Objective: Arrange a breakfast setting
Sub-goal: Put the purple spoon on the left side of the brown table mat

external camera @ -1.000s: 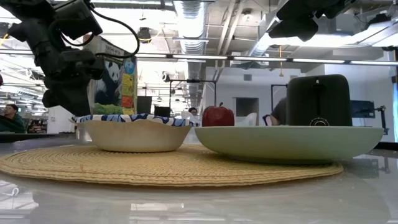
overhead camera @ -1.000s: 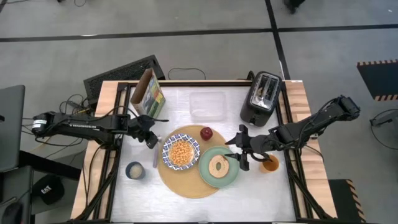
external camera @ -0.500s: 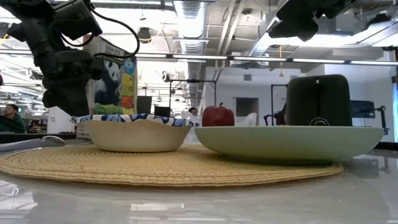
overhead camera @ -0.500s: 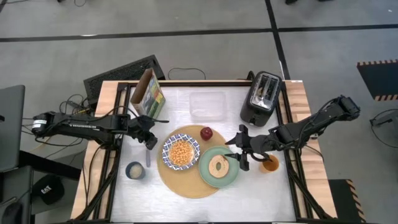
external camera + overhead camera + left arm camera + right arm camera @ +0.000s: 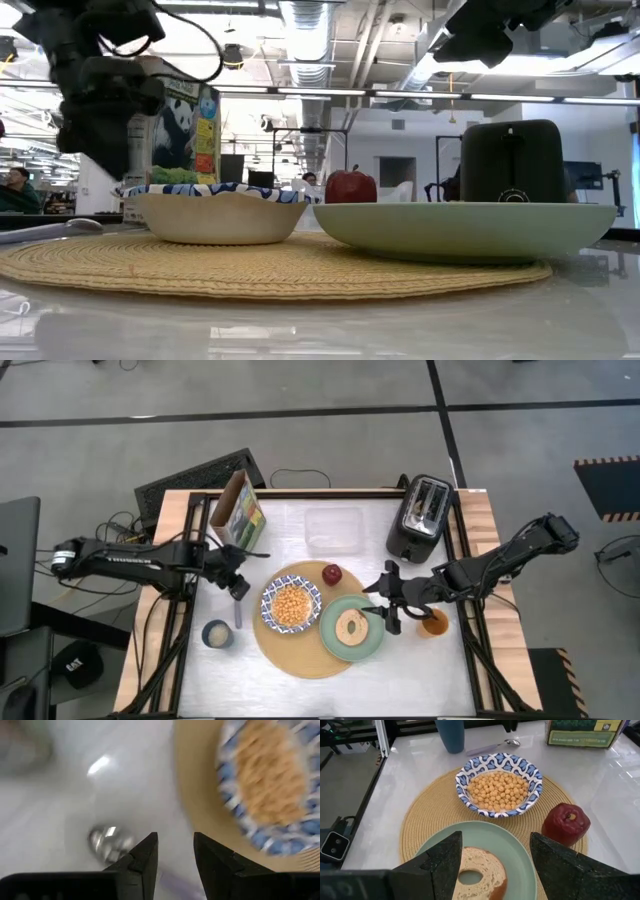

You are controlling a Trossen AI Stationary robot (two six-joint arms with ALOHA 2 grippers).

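Observation:
The round tan mat [image 5: 300, 655] carries the blue-and-white bowl [image 5: 291, 604] of cereal, the pale green plate [image 5: 372, 645] and the red apple [image 5: 332, 573]. A bagel half lies on the plate. The spoon [image 5: 238, 615] lies flat on the table just left of the mat; it also shows in the left wrist view [image 5: 107, 842]. The panda cereal box [image 5: 238, 510] stands at the far left. My left gripper [image 5: 237, 587] hovers open above the spoon's far end. My right gripper [image 5: 390, 605] is open at the plate's right rim [image 5: 515, 845].
A blue cup [image 5: 216, 633] stands near the spoon, front left. An orange cup [image 5: 434, 624] stands right of the plate. The black toaster [image 5: 420, 515] and a clear container [image 5: 334, 530] stand at the back. The front strip of table is bare.
The spoon has gone from beside the bowl a little toward the table's left edge and now lies on the table beside the mat. My left gripper has then drawn up and slightly toward the left edge, away from it.

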